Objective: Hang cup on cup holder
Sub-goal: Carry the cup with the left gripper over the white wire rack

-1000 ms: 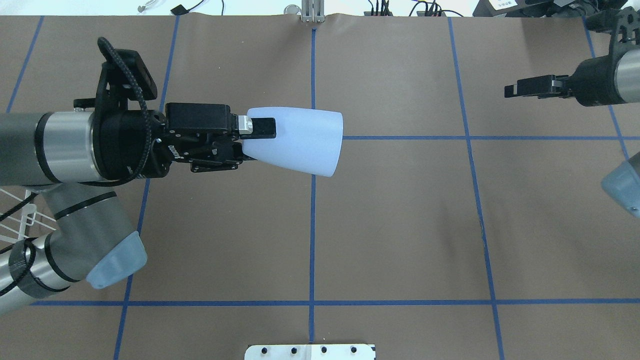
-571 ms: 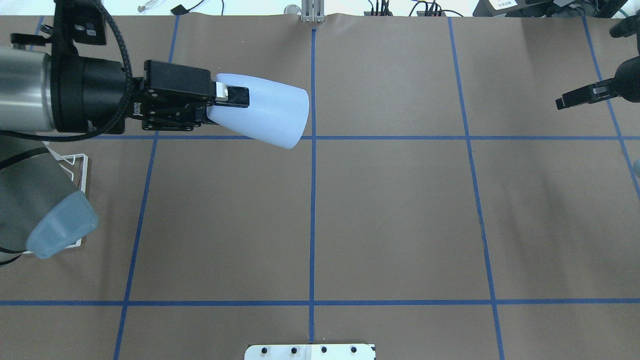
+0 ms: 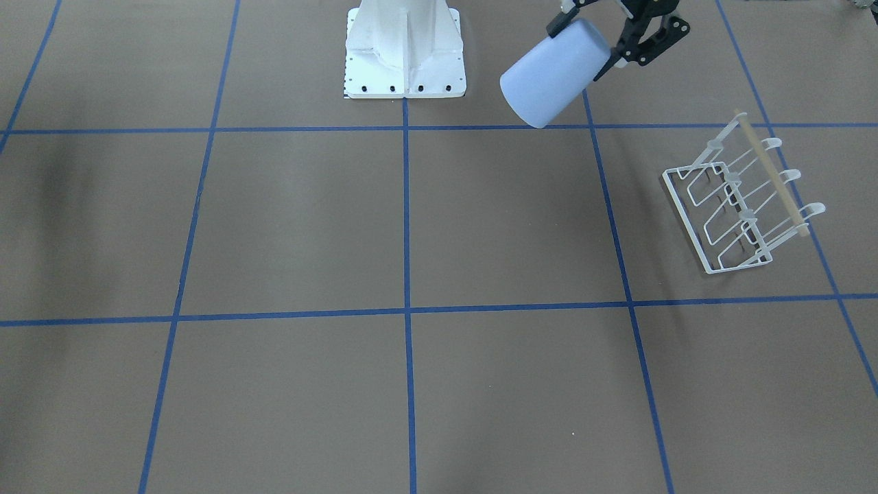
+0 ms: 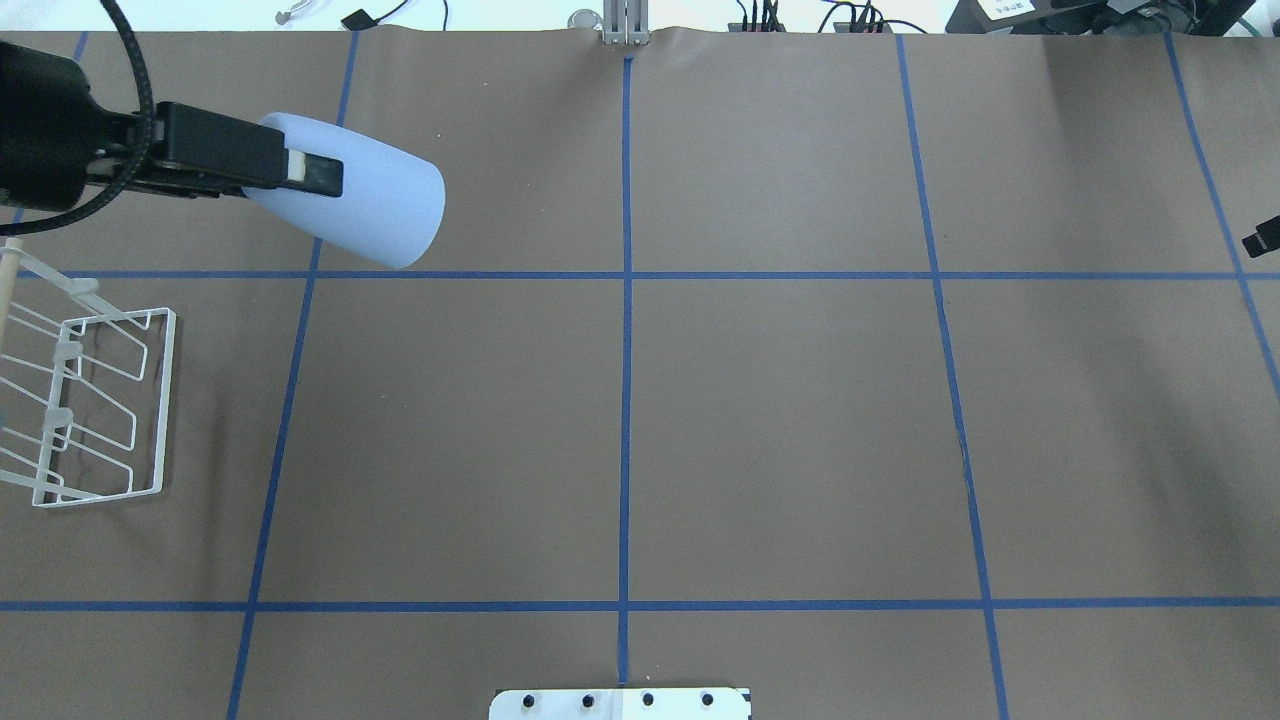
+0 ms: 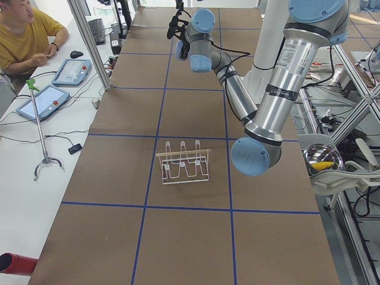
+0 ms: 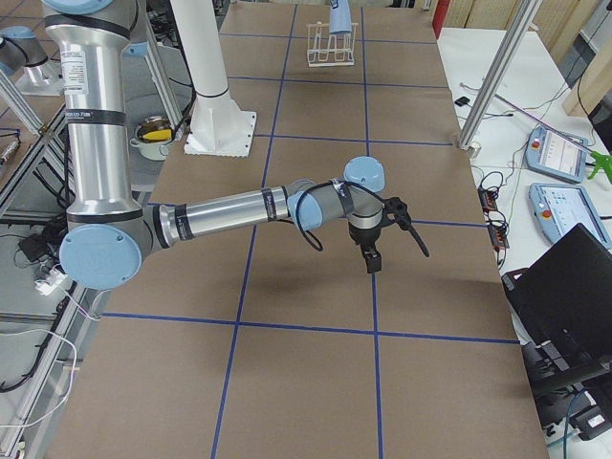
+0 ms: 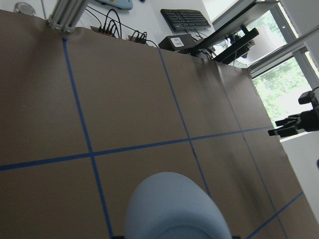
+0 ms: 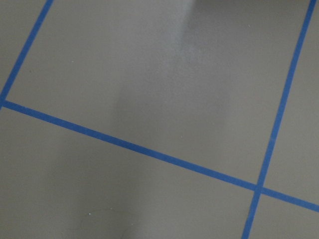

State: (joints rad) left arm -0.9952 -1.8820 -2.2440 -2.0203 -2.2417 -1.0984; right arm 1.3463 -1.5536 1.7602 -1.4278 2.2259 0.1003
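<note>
The light blue cup lies on its side in the air, rim towards the table's middle. My left gripper is shut on its narrow base end. It also shows in the front view and the left wrist view. The white wire cup holder stands on the table's left edge, nearer the robot than the cup. Its prongs and wooden rod are bare. My right gripper barely shows at the overhead's right edge. It hangs low over the table, is open and holds nothing.
The white robot base plate sits at the middle of the near edge. Blue tape lines grid the brown table. An operator sits beyond the far edge with tablets. A metal bowl stands beside the robot.
My left arm has swung left and away from the robot with the cup, uncovering the cup holder. My right arm has drawn back to the right, almost out of the overhead view.
</note>
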